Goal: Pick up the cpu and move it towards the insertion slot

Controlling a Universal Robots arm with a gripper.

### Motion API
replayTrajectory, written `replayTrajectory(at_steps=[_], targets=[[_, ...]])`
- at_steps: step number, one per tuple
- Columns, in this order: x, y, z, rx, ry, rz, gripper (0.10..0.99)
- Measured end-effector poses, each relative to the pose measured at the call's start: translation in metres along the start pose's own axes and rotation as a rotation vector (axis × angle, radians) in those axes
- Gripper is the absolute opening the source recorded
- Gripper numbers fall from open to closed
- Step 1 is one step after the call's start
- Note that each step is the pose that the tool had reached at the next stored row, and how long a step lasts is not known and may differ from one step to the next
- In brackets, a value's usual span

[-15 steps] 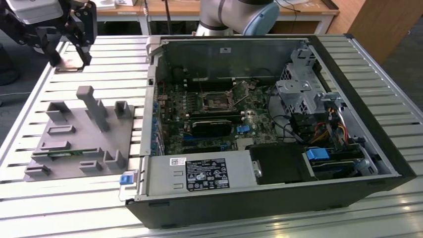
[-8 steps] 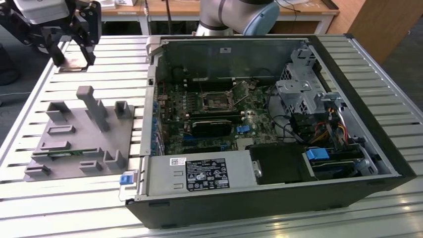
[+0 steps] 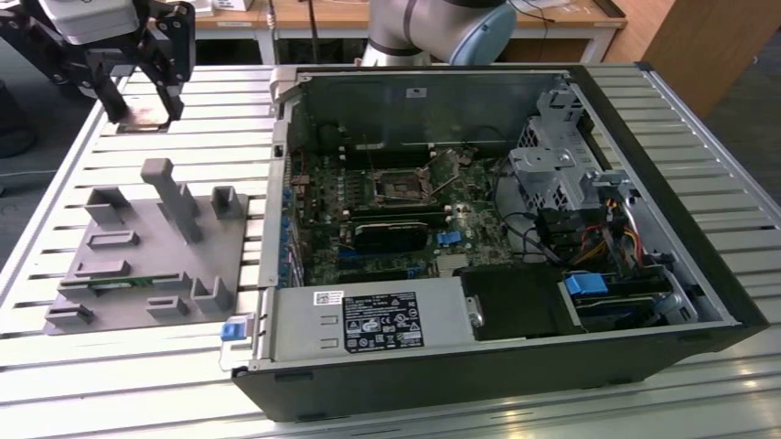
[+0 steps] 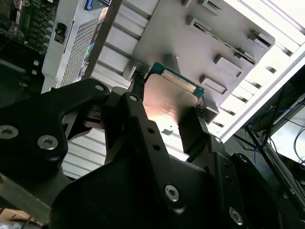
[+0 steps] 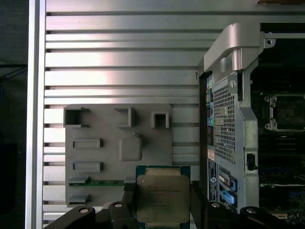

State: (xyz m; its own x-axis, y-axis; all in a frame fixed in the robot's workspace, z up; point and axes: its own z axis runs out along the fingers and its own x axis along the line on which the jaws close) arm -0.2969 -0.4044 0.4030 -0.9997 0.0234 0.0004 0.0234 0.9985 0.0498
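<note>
At the far corner of the tabletop [image 3: 123, 384] on the exterior view's left, the gripper [image 3: 144, 112] hangs with its fingers [image 4: 196, 126] clamped on two opposite edges of the cpu [image 3: 142, 118]. In the first wrist view the cpu [image 5: 163, 198] lies flat, silvery top turned up toward the wrist. It is square, so no long axis shows, and its edges run parallel to the tabletop's slats. The grey fixture [image 3: 134, 265] sits nearer along the same edge, a green memory stick [image 5: 97, 182] lying in it. Further to the exterior view's right stands the open computer case [image 3: 488, 384]. The insertion slot [image 3: 401, 186] lies inside it, well apart from the cpu.
</note>
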Motion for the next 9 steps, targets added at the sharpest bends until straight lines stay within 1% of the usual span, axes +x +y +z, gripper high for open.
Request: replayTrajectory(at_steps=[9], targets=[[-0.0092,0.0002,0.0,0.0,0.0,0.0,0.537]])
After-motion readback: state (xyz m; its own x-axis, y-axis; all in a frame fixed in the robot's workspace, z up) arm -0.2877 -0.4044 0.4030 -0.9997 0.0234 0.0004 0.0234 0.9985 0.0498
